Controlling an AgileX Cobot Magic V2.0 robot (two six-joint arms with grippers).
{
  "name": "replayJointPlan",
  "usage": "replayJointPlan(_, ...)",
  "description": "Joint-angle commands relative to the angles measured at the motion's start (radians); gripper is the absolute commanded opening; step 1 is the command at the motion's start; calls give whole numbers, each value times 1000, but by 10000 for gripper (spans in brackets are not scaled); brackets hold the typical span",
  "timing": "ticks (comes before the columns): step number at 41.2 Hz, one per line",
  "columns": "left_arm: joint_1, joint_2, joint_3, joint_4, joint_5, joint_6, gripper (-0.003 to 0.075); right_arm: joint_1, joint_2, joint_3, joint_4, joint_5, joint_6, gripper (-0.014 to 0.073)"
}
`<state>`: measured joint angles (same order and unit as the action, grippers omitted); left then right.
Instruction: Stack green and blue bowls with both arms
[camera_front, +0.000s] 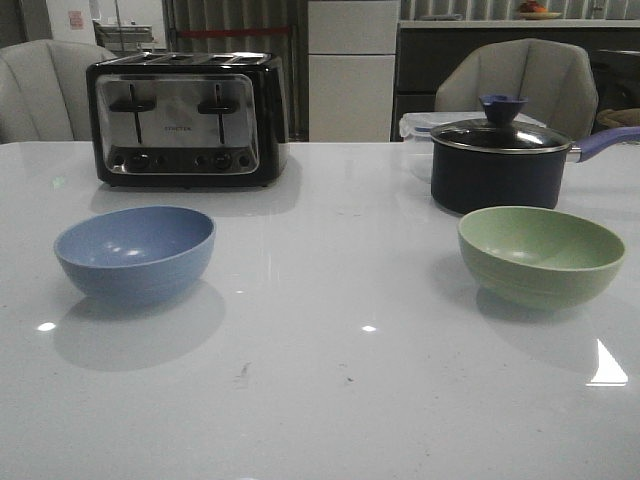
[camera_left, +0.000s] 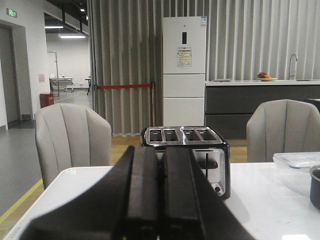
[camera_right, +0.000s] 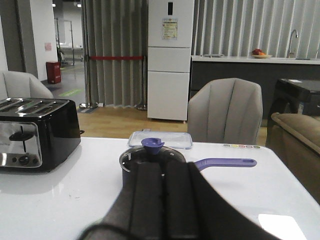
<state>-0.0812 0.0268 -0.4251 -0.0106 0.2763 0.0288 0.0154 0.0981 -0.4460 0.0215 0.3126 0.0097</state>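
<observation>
At the bottom of each wrist view the jaws are slightly open with nothing between them: the left gripper (camera_left: 160, 200) faces the toaster (camera_left: 186, 150) and the right gripper (camera_right: 162, 200) faces the dark saucepan (camera_right: 145, 162). Neither arm shows in the front view, so both seem to be held back from the bowls and level rather than angled down.

Out on the white desk (camera_front: 330, 400), the blue bowl (camera_front: 135, 252) sits upright on the left, in front of the toaster, and the green bowl (camera_front: 541, 254) sits upright on the right, just in front of the saucepan. The bowls are well apart and nothing has been stacked yet.

Both bowls look rigid, matte and probably light, with thin rims and deep rounded walls. The outer curve would likely slide out of a pinch, so the rim is the sensible hold: one finger inside, one outside. The glossy desk may let a bowl skid if nudged sideways, and the green bowl's far side is crowded by the saucepan, so its near or side rim looks safer.
</observation>
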Motion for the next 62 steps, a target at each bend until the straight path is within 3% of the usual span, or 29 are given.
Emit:
replayJointPlan(1,-7,94,-140,2,37,-6,93,1,105,-128,5,34,-10,23)
replayJointPlan(9,-7,277,-317,1,209,-6,93,1,279,-264,4,229,-10,23)
replayJointPlan(15,-7,380,-331,1,276,-6,93,1,372,-263,4,294,-10,23)
replayJointPlan(31,-7,580,-304,-2,329,-6,93,1,583,-234,4,335,-10,23)
replayJointPlan(36,-7,628,-304,-2,337,-6,101,1,643,-231,4,343,-10,106)
replayJointPlan(40,-7,655,-304,-2,339,-6,172,1,686,-231,4,339,-10,304)
replayJointPlan(42,-7,669,-304,-2,339,-6,256,1,717,-231,4,331,-10,398)
replayJointPlan(46,-7,682,-304,-2,339,13,407,1,773,-232,4,303,-10,503)
replayJointPlan(50,-7,696,-304,-2,339,15,497,-1,850,-252,6,273,-10,511)
replayJointPlan(62,-7,722,-304,-2,339,15,498,-8,1145,-441,45,292,-10,511)
